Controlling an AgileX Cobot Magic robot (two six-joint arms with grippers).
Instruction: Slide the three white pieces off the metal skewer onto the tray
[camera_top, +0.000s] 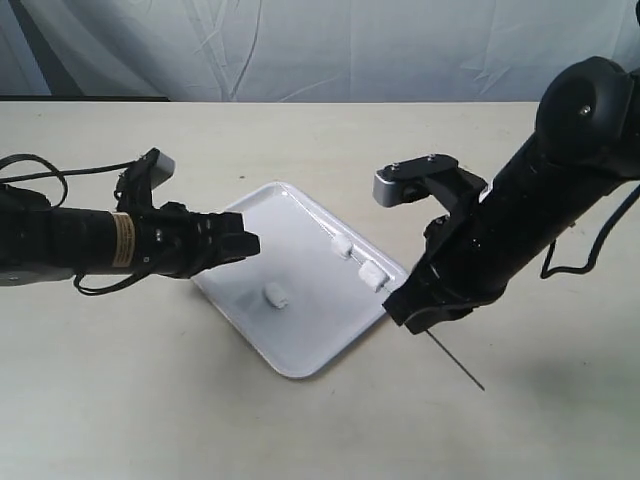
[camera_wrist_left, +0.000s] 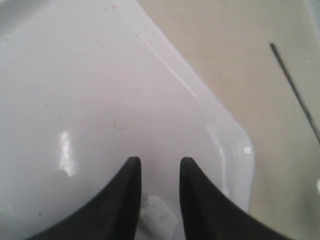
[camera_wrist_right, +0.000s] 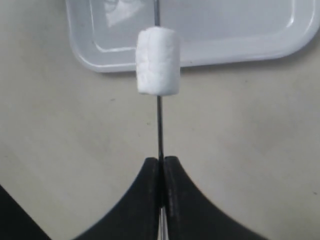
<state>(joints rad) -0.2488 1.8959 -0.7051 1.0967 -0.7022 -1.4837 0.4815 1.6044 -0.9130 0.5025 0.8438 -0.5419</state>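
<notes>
The left arm (camera_top: 90, 240) lies stretched out nearly level, and at its end the left gripper (camera_top: 250, 243) has its two dark fingers (camera_wrist_left: 131, 175) standing apart with nothing pinched in the gap between them. The right arm (camera_top: 540, 210) slants steeply down to the right gripper (camera_wrist_right: 161, 161). That gripper's fingers (camera_wrist_right: 150, 190) are pressed together on the metal skewer (camera_wrist_right: 159, 125), which runs straight out ahead of the tips.
</notes>
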